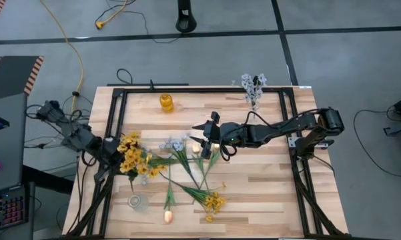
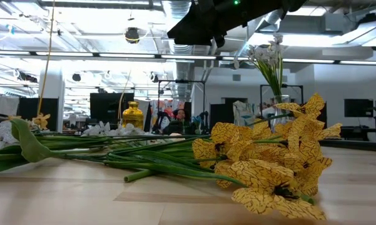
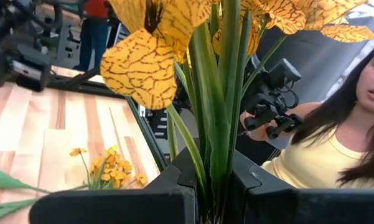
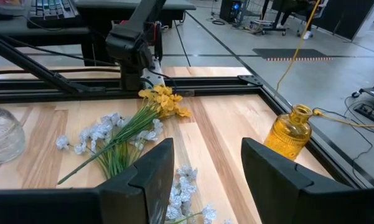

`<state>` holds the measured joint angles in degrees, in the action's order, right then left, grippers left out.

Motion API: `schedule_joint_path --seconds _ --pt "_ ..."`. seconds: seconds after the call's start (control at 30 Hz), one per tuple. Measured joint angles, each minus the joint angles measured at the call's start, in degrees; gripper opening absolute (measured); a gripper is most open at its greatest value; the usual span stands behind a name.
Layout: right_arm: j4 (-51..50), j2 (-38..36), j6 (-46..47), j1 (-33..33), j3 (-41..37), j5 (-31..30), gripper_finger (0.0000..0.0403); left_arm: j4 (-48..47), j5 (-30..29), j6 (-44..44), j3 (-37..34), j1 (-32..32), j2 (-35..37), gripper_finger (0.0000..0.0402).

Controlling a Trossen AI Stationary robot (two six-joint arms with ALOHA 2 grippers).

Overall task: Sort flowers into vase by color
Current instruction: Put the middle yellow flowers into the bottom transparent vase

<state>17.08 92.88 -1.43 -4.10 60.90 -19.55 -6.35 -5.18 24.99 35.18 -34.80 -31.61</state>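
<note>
A robotics lab or workshop is shown. Bare ceiling ducts [image 2: 175, 9] and strip lights are seen, and cables [image 1: 73, 50] are trailed over a grey floor beside a keyboard [image 1: 3, 210].

flowers [image 1: 187, 175] strewn mid-table | glass vase [image 1: 138, 202] at left near edge | amber vase [image 1: 166, 102] at far edge | filled vase [image 1: 254, 91] far right

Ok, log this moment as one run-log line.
left claw: shut on yellow flowers | right claw: open, empty, over table centre | yellow vase: empty
</note>
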Motion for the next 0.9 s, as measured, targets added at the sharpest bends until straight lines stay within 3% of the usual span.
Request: schedule_joint_path --seconds 0.47,0.9 --pt "0.0 0.0 0.0 0.0 0.0 0.0 0.0214 4.9 -20.7 1.5 0.0 -15.1 -8.9 0.0018" --pt "0.0 0.0 0.0 0.0 0.0 0.0 0.0214 4.1 -30.1 3.4 0.0 -21.6 -13.5 0.0018"
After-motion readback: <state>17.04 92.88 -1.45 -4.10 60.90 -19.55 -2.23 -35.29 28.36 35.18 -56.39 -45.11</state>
